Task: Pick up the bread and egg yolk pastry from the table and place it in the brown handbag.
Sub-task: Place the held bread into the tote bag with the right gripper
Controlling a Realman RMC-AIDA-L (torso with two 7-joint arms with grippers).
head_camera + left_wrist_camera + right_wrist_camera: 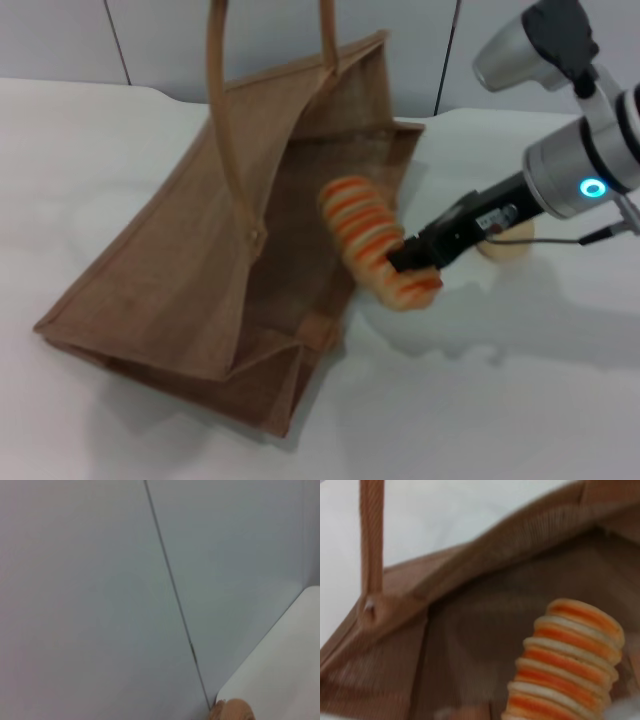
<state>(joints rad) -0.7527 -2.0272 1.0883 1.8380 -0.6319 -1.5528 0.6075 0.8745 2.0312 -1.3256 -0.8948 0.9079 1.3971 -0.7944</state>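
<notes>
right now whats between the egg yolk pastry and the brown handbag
In the head view, the right gripper holding the bread lies between the egg yolk pastry and the brown handbag.

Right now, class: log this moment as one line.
right gripper: holds bread at brown handbag mouth | egg yolk pastry: on table | left arm: unseen
</notes>
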